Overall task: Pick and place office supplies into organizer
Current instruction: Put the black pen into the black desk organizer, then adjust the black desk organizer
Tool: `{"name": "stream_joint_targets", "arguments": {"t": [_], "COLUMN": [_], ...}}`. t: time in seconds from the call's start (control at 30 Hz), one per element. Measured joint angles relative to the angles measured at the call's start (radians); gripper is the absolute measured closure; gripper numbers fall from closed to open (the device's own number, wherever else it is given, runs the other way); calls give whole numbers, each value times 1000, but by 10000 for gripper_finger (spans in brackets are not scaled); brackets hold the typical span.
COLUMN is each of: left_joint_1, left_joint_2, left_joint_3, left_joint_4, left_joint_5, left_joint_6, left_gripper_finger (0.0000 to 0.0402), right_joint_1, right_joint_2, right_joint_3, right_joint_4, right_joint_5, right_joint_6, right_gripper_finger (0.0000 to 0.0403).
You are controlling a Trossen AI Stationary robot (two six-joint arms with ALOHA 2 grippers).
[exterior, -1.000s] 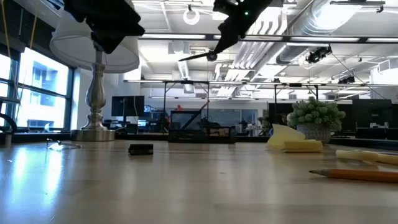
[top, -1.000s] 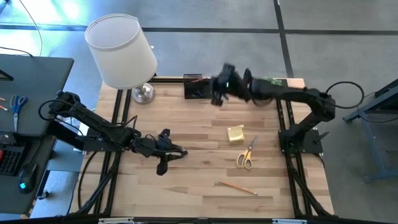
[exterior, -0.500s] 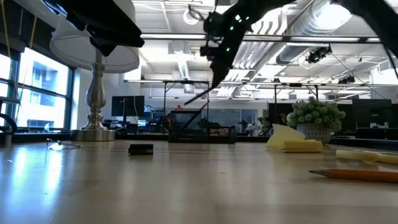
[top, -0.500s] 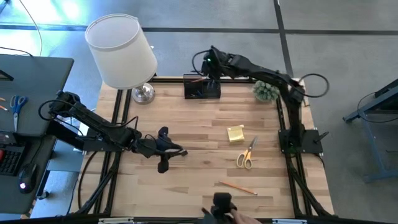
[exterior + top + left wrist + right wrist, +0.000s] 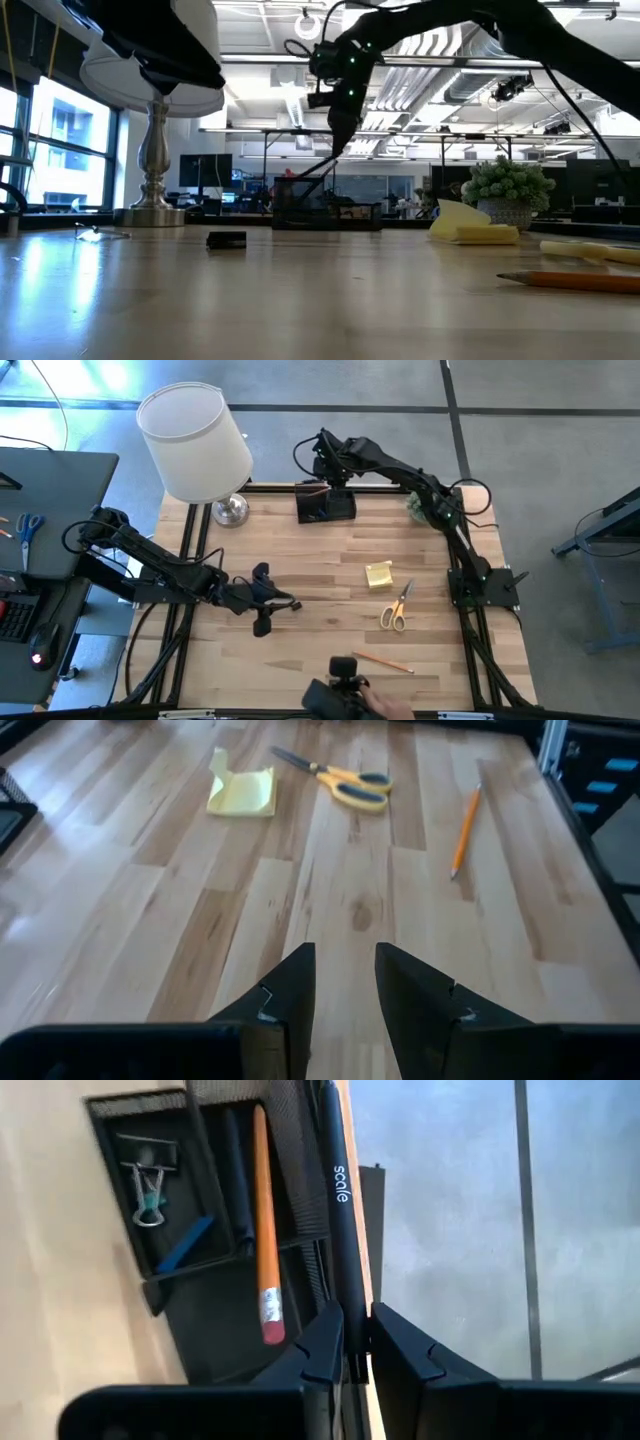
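Observation:
The black mesh organizer (image 5: 325, 505) stands at the table's far edge; in the right wrist view the organizer (image 5: 190, 1285) holds a pencil (image 5: 263, 1210), a clip and a blue piece. My right gripper (image 5: 326, 464) hangs above it, shut on a dark pen (image 5: 340, 1190). A yellow sticky-note pad (image 5: 379, 574), orange-handled scissors (image 5: 397, 607) and another pencil (image 5: 382, 660) lie flat on the wood. My left gripper (image 5: 264, 603) hovers open over the table's left-middle, touching nothing. My right gripper pinches the pen between its two fingers (image 5: 322, 1345) near the pen's upper end (image 5: 352, 1330). The pen runs on ahead along the fingers and slants gently down (image 5: 318, 172) to the left over the organizer's far edge. Whether its lower tip touches the organizer, I cannot tell.
A white-shaded lamp (image 5: 195, 440) stands at the far left corner and a small plant (image 5: 428, 508) at the far right. A small dark piece (image 5: 227, 240) lies on the table. A dark object with a hand (image 5: 345, 698) shows at the near edge. Bare wood lies around my left gripper.
My right gripper has carried the pen toward the table's left and far edge, from beside the organizer to above it. The pen has tipped from nearly level to gently slanting, its free end dropping to the organizer. A dark object with a hand has appeared at the near edge.

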Motion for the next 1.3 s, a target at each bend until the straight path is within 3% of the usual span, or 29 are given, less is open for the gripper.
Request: {"name": "stream_joint_targets", "arguments": {"t": [0.17,0.47,0.77,0.97,1.3], "left_joint_1": [0,0,0,0,0], "left_joint_2": [0,0,0,0,0], "left_joint_3": [0,0,0,0,0], "left_joint_4": [-23,-30,-30,-30,-37], "left_joint_5": [0,-7,-27,-28,-27], "left_joint_6": [-13,-19,-3,-1,-9], "left_gripper_finger": [305,305,305,305,305], "right_joint_1": [11,16,6,6,8], "right_joint_2": [-62,-96,-97,-97,-102], "right_joint_3": [-16,-26,-125,-166,-166], "right_joint_4": [-12,-74,1,80,47], "right_joint_5": [-8,-122,-109,-111,-105], "right_joint_6": [-10,-31,-32,-32,29], "right_gripper_finger": [377,380,377,332,261]}}
